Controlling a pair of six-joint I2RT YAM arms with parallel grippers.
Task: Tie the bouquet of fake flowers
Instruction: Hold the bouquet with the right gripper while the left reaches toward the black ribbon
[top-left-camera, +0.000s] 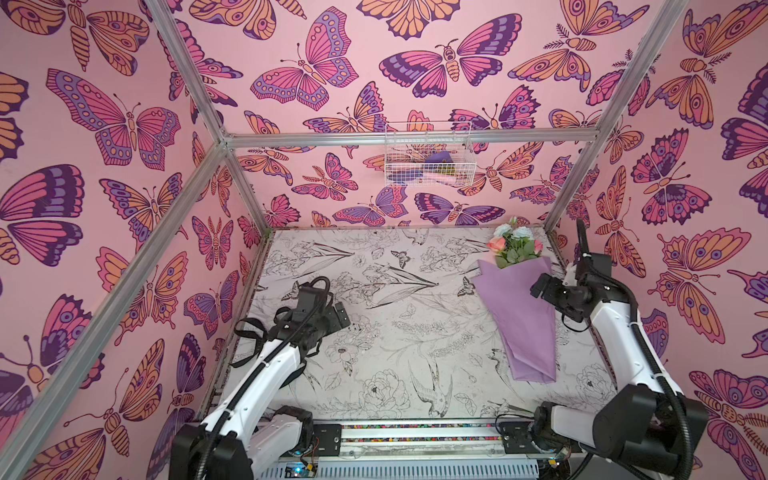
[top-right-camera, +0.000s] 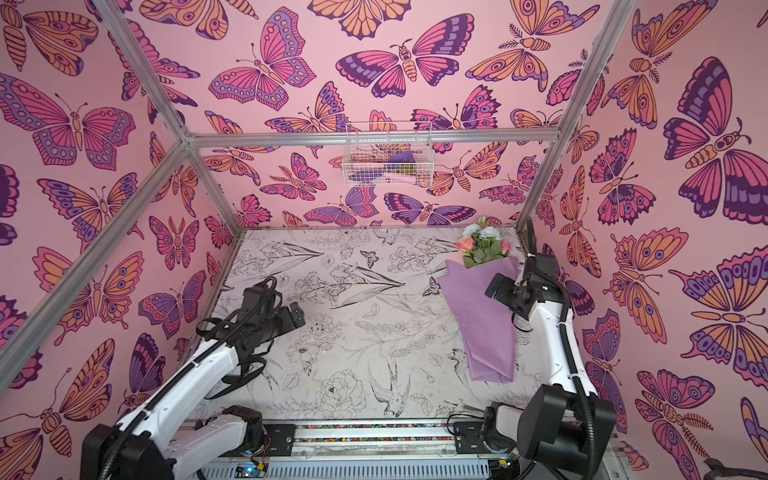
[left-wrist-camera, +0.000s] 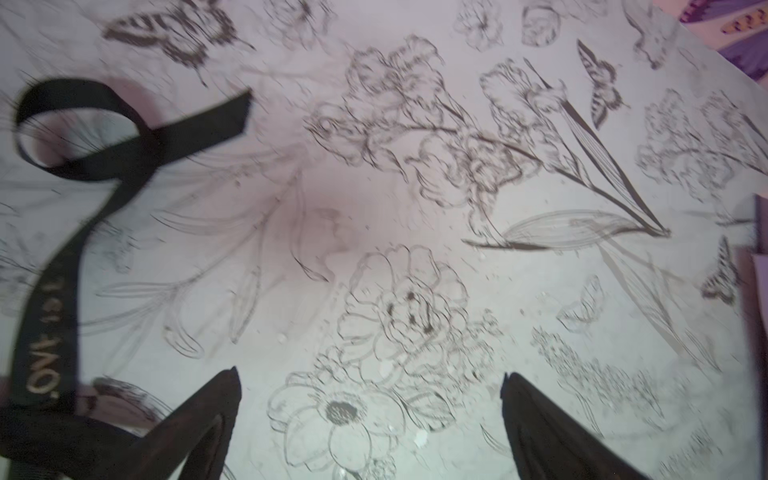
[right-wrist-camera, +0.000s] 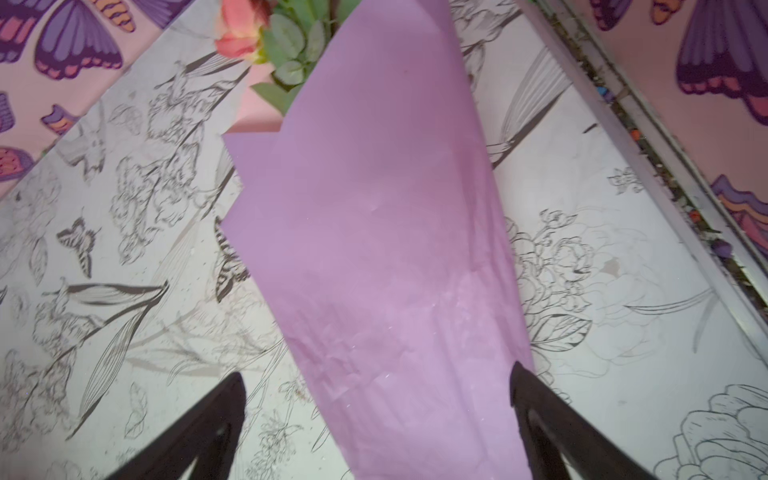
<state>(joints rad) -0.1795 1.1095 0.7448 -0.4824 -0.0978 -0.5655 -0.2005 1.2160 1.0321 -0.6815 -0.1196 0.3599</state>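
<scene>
Right gripper (right-wrist-camera: 376, 370), jaws wide and holding nothing, hangs over the bouquet of fake flowers (top-left-camera: 515, 307) lying right of centre on the desk (top-left-camera: 374, 332); left gripper (left-wrist-camera: 370, 371), wide, empty, beside the black ribbon (left-wrist-camera: 62, 266). Unheld, the lilac wrap (right-wrist-camera: 374, 249) could spring open

The wrapping paper (right-wrist-camera: 374, 249) is matt lilac paper, faintly creased. The ribbon (left-wrist-camera: 62, 266) is smooth black cloth with gilt lettering. The desk (top-left-camera: 374, 332) is matt, printed. The frame rail (top-left-camera: 311, 140) is brushed metal. The basket (top-left-camera: 399, 174) is white coated wire.
</scene>
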